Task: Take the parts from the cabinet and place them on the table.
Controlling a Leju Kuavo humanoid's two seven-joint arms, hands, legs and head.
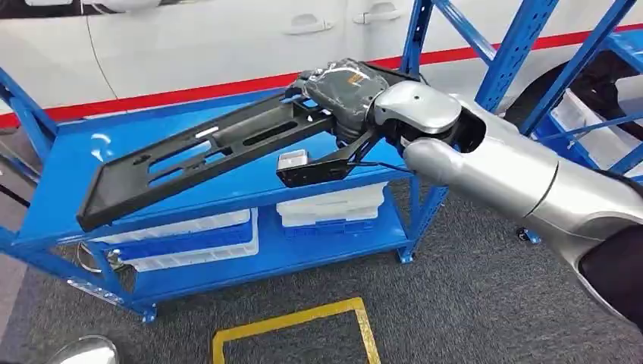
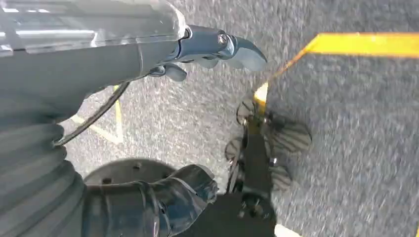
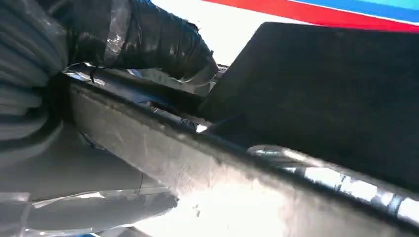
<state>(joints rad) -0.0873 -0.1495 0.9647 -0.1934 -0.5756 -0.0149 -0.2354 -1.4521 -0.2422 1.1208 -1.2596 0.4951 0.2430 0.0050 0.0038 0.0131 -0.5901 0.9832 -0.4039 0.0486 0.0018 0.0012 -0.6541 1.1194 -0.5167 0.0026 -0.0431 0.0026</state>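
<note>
We see our right robot hand [image 1: 345, 87] gripping one end of the long black slotted plastic panel [image 1: 205, 148], whose far end slants down over the blue metal cabinet shelf [image 1: 68, 163], probably for clearance. Our left robot hand [image 2: 212, 49] hangs over the floor, fingers curled, holding nothing.

The long part [image 1: 205, 155] lies slantwise over the top shelf [image 1: 68, 163] of the rack, one end in the right hand [image 1: 345, 91], which reaches in from the right. On the lower shelf [image 1: 303, 254] beneath sit two stacks of trays [image 1: 189, 239], side by side. A car body [image 1: 189, 42] stands behind the rack, and floor tape [image 1: 296, 322] lies in front of it.
</note>
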